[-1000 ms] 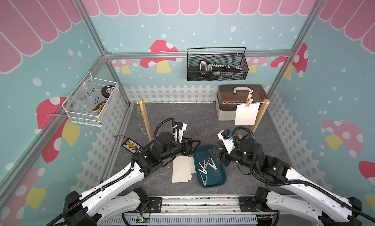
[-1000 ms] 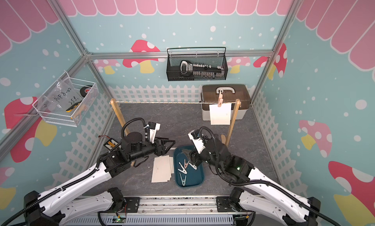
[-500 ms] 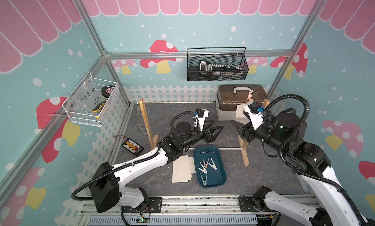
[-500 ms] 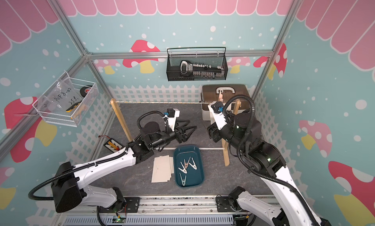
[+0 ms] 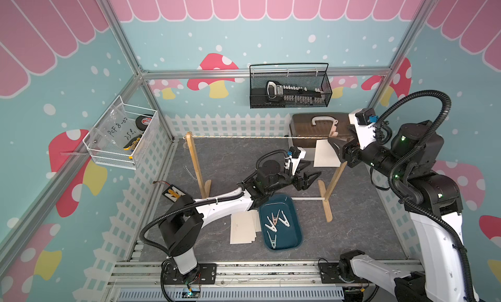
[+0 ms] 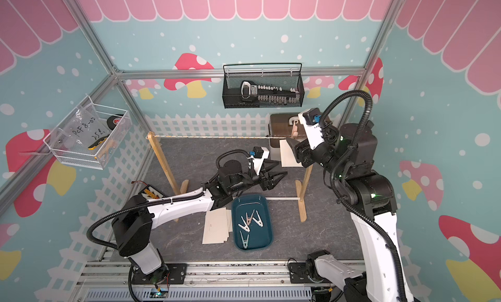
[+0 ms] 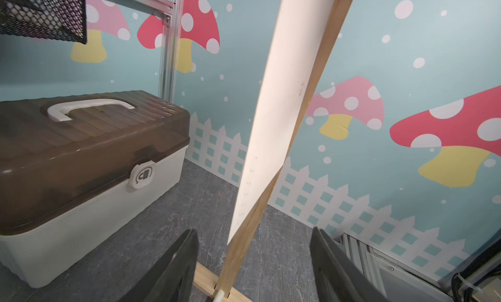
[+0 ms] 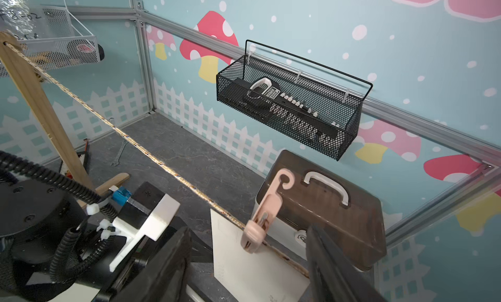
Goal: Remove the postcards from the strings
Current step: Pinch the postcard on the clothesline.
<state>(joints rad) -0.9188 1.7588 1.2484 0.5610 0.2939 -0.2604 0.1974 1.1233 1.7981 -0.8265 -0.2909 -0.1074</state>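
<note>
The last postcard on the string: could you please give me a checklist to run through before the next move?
1. The postcard is pinned to the string by one pink clothespin: ok.
2. The right hand is open, jaws either side of the pink clothespin: ok.
3. The left hand is open, lined up with the postcard's lower corner: ok.
4. The postcard is gripped before the pin is released: not ok, neither hand holds it.
5. The right hand touches the pink clothespin: cannot tell.
6. The blue tray has room for another pin: ok.
</note>
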